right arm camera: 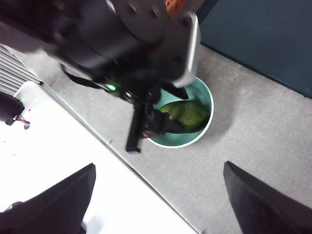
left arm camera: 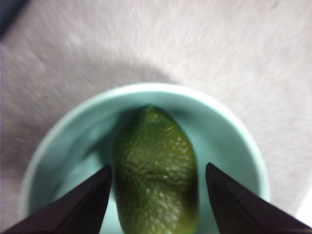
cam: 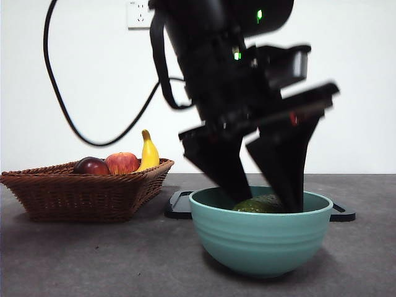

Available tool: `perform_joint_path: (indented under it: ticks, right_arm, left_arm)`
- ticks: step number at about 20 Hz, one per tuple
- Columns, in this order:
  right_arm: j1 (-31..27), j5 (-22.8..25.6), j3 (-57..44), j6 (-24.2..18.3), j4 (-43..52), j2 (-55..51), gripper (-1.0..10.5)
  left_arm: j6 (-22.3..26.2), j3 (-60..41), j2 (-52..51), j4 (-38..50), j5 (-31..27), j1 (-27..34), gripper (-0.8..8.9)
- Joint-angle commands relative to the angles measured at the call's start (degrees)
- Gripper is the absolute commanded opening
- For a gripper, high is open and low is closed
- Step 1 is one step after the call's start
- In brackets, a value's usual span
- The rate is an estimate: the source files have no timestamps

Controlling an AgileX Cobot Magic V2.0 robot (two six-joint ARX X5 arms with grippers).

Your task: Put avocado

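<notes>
Wall (cam: pixel 346 74): plain white, evenly lit, behind the claw.
Socket (cam: pixel 138 12): white, on the wall, up and left of the claw.
Cable (cam: pixel 68 117): black, looping down the wall left of the claw.
Tabletop (cam: pixel 93 260): grey, matte, speckled, below the claw.
Board (right arm camera: pixel 263 34): dark blue-green, on the tabletop behind the bowl.

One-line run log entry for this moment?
left gripper: open, fingers astride avocado | avocado: lying in bowl | right gripper: open, waiting aside
</notes>
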Motion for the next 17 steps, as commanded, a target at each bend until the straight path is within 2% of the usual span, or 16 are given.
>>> perform_joint_path:
  ticks: [1,5,14,17]
  right_arm:
    - [0.3,0.2,1.1,0.2,0.5,0.3,4.2]
    - [0.3,0.2,1.1,0.1,0.5,0.3,4.2]
    - [0.3,2.8,1.1,0.1,0.6,0.4,4.2]
    - [0.3,2.8,1.1,0.1,0.7,0.4,4.2]
  left_arm:
    - [0.6,3.4,-3.3,-0.2,-1.8,0.3,3.12]
    - [0.2,3.6,-11.5,-0.3,-2.5,4.0,3.11]
    - [-1.7,2.7,-34.5,-9.1,-2.3,19.8,3.10]
    - [-1.7,-0.5,-40.9,-12.3,1.8,23.3,3.10]
